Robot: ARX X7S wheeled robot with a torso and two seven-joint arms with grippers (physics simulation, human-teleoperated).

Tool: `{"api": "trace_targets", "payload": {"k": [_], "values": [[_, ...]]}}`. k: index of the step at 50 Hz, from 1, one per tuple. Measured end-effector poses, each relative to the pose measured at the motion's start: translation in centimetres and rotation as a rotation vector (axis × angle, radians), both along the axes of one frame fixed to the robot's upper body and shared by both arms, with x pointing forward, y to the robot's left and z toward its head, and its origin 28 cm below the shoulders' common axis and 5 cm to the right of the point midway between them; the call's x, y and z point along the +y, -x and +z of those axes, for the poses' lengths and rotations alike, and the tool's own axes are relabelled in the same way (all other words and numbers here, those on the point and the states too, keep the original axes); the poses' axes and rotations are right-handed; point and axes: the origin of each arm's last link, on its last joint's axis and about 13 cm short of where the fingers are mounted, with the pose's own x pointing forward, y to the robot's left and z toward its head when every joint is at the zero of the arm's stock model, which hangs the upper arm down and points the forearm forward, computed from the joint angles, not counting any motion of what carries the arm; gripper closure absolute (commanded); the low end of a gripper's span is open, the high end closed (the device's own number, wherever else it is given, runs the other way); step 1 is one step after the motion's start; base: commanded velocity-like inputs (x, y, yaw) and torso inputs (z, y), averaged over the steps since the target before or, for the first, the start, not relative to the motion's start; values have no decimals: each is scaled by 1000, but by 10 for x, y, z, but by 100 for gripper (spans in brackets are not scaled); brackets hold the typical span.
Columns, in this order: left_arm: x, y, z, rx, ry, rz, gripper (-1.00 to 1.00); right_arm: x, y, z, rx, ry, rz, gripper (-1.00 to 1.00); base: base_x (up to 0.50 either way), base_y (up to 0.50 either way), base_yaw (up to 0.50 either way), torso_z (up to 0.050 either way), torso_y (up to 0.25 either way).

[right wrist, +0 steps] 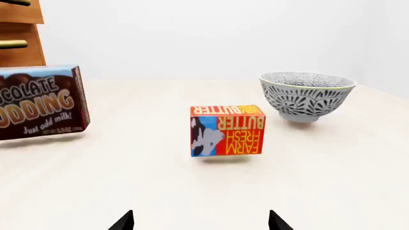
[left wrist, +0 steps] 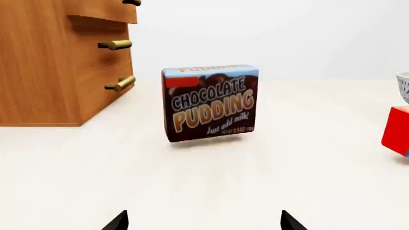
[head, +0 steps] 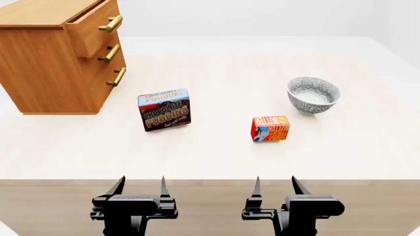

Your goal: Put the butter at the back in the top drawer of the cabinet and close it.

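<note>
The butter (head: 270,129) (right wrist: 227,130) is a small red-and-orange carton standing on the table right of centre. The wooden cabinet (head: 46,64) (left wrist: 45,67) stands at the far left. Its top drawer (head: 92,29) is pulled out a little, brass handle (head: 110,23) forward. My left gripper (head: 141,186) (left wrist: 204,221) hovers open at the near table edge, in line with the pudding box. My right gripper (head: 275,185) (right wrist: 200,221) is open too, just in front of the butter, well short of it. Neither holds anything.
A brown-and-blue chocolate pudding box (head: 164,109) (left wrist: 211,103) (right wrist: 38,103) stands between cabinet and butter. A grey patterned bowl (head: 313,94) (right wrist: 307,95) sits behind and right of the butter. The light tabletop (head: 217,157) stretches to a near edge under my grippers.
</note>
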Motion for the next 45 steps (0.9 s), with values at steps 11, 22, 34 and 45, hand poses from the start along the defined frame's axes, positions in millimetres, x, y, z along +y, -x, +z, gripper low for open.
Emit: {"api": "trace_targets", "payload": {"k": [11,22,34,45], "values": [[0,0,0,-3,5,3,-100,1,0,0,5,7,8,-100,0,0,0,0,0],[0,0,1,-3,11,6,-100,1,1,0,2,13,11,-100,0,0,0,36,0],[0,0,1,-1,14,6,-100,2,2,0,-2,16,13,-100,0,0,0,50,0],[0,0,1,-2,12,5,-100,2,2,0,-4,14,13,-100,0,0,0,50,0]]}}
